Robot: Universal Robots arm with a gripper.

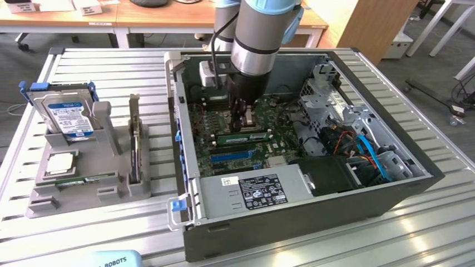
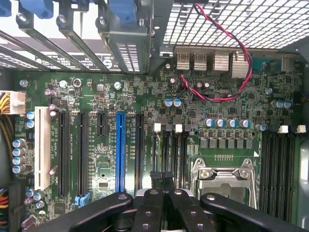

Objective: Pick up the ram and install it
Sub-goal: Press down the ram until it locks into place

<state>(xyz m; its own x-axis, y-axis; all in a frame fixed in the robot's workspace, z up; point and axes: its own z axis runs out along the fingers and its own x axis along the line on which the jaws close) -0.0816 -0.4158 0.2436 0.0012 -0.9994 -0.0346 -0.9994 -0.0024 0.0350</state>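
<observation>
A green ram (image 1: 251, 135) stick stands on edge in a slot on the motherboard (image 1: 222, 114) inside the open computer case (image 1: 297, 214). My gripper (image 1: 239, 125) reaches straight down into the case and is shut, its tips right at the stick's upper edge near the middle. Whether they touch it I cannot tell. In the wrist view the black fingers (image 2: 147, 205) meet, shut, over the memory slots (image 2: 170, 154) beside the processor socket (image 2: 224, 179). The gripper (image 2: 162, 182) hides what lies under its tips. A second ram (image 1: 83, 179) lies flat in the grey holder (image 1: 44, 206).
The grey holder, at the exterior view's left, also carries a blue-labelled hard drive (image 1: 67, 114), a silver processor chip (image 1: 59, 163) and an upright card (image 1: 134, 146). Inside the case are a power supply (image 1: 252, 192), blue cables (image 1: 369, 153) and a drive cage (image 1: 330, 89).
</observation>
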